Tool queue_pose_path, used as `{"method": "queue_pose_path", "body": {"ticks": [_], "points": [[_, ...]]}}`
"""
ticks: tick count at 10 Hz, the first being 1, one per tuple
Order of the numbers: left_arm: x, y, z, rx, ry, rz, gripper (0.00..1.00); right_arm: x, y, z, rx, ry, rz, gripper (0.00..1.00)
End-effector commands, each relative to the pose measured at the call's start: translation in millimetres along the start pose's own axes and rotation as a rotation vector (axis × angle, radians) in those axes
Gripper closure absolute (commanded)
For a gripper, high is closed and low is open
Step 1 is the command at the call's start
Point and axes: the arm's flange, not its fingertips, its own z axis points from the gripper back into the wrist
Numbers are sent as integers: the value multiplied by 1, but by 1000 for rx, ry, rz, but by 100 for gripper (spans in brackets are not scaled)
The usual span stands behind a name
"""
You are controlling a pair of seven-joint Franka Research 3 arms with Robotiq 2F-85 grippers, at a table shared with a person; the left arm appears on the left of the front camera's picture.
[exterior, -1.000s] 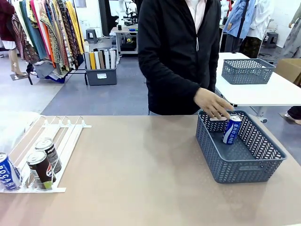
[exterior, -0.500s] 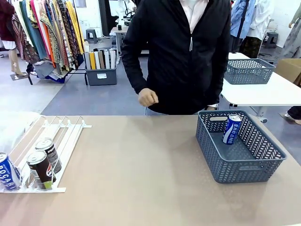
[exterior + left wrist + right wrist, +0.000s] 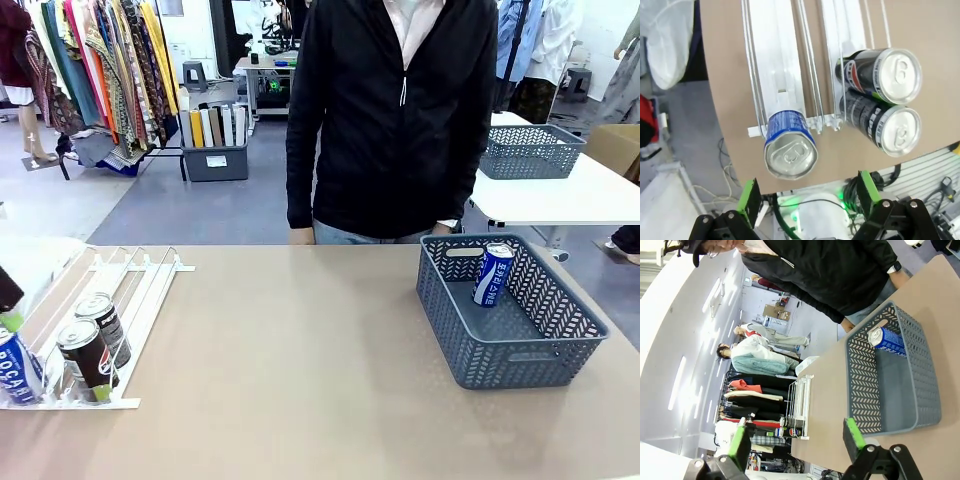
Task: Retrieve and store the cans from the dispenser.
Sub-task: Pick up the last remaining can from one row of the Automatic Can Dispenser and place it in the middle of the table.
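Three slim, silver-topped cans [image 3: 790, 145] sit at the stop end of the white wire-rail dispenser [image 3: 775, 75].
One is blue, with two glossy dark cans [image 3: 882, 75] a lane over; another blue can [image 3: 493, 273] leans inside the grey lattice basket [image 3: 510, 370]. The left gripper [image 3: 805, 192] hangs spread wide over the blue one, touching nothing; the right gripper [image 3: 795, 436] gapes empty too.

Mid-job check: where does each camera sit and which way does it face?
Front: fixed between the arms, facing across the table at the person; one left-arm finger at left edge.
Left wrist: above the dispenser, looking down on its three cans; open left gripper at bottom.
Right wrist: rolled sideways, looking along the table at basket and person; open right gripper at bottom.
Shared: front and right wrist both show the basket's blue can.
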Motion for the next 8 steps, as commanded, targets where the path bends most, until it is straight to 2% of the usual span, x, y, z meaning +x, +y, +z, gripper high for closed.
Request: {"method": "queue_pose_path", "body": {"ticks": [1, 4, 8], "points": [[4, -5, -23, 17, 26, 31, 0, 2, 1, -2, 22, -15, 20, 0], [17, -1, -51, 34, 107, 70, 0, 2, 1, -2, 22, -15, 20, 0], [16, 9, -57, 32, 131, 104, 0, 2, 1, -2, 22, -15, 20, 0]]}}
